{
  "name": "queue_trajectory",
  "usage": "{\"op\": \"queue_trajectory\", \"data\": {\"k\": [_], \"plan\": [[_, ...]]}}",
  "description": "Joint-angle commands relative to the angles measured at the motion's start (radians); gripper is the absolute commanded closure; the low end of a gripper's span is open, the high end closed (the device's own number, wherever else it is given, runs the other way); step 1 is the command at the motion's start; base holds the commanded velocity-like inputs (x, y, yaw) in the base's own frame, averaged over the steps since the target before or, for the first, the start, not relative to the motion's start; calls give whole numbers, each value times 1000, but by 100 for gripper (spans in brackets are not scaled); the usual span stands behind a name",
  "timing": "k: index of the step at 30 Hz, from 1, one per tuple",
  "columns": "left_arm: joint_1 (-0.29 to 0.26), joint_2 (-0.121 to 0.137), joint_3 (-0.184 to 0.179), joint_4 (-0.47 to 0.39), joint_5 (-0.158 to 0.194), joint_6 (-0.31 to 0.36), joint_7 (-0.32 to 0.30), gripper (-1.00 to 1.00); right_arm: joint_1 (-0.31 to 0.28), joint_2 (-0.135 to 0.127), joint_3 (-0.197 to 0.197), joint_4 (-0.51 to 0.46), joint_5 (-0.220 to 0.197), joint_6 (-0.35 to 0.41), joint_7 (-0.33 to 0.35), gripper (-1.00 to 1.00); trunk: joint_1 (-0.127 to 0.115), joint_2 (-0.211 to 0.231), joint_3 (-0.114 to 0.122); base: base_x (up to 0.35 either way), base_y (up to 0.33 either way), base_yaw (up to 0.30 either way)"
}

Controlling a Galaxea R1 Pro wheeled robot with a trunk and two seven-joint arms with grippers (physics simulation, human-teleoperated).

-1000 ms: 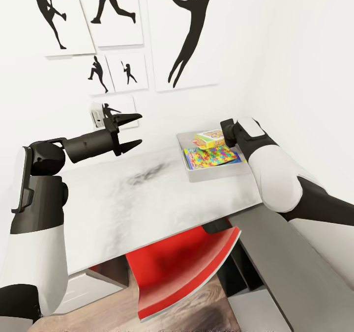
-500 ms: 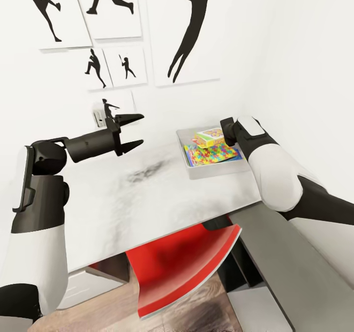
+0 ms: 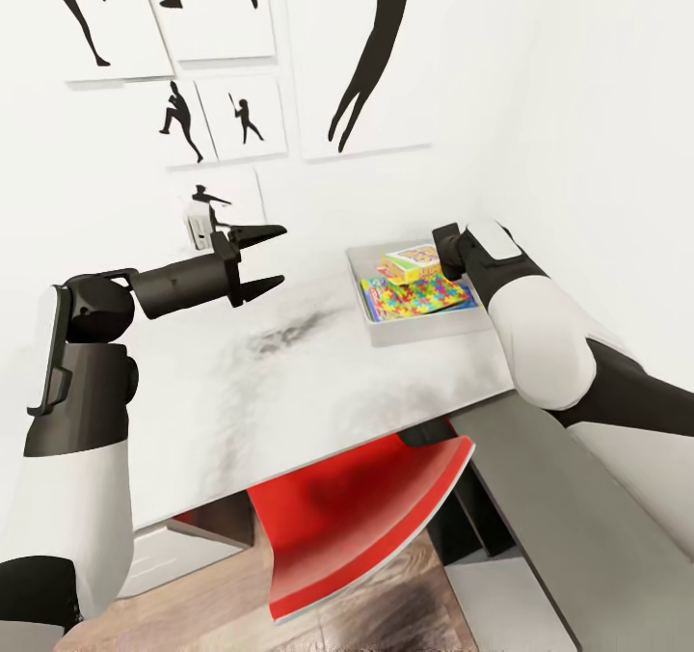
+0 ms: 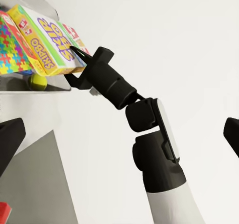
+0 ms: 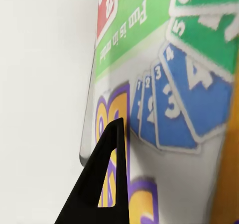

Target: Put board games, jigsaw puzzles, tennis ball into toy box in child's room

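While the whole head view has slid so the wall pictures sit higher and the red chair shows more, that is the camera tilting; the arms and the toys keep their places against the worktop.

At the left, the left gripper (image 3: 258, 262) hovers over the long light-grey worktop (image 3: 289, 382), its black forearm level and reaching to the right, its two pointed fingers (image 3: 262, 232) spread wide with nothing between them. On the white wall behind hang black silhouette posters of athletes (image 3: 222, 112). Below the worktop's front edge a red chair seat (image 3: 357, 517) pokes out above the wooden floor (image 3: 376, 604).

Further right, the shallow light-grey toy box (image 3: 424, 329) stands on the worktop near the wall. Inside it lies a bright multicoloured jigsaw puzzle sheet (image 3: 419, 300), and on top, tilted, is the long white-red-green "Skip-Bo" board game box (image 3: 410, 261). In the left wrist view a small yellow-green tennis ball (image 4: 37, 80) sits in the toy box under the game box (image 4: 45, 37).

The right arm (image 3: 530, 334) bends over the dark-grey section of the worktop (image 3: 569, 517), its black wrist at the toy box's far side. The right gripper (image 4: 82, 59) touches the game box's end; whether its fingers (image 5: 107, 184) clamp it I cannot tell, since only one dark finger shows against the printed lid (image 5: 169, 84).
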Motion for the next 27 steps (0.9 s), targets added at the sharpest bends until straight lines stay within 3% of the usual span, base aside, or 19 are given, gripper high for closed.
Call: {"op": "queue_trajectory", "data": {"k": [1,27], "plan": [[-1,0,1,0,9,2,10,-100,-1,0,-2,-2,-3,4,-5,100,0,-2,-3,0,0,0],[-2,3,-1,0,9,2,10,-100,-3,0,-2,-3,-3,4,-5,100,0,-2,-46,0,0,0]]}}
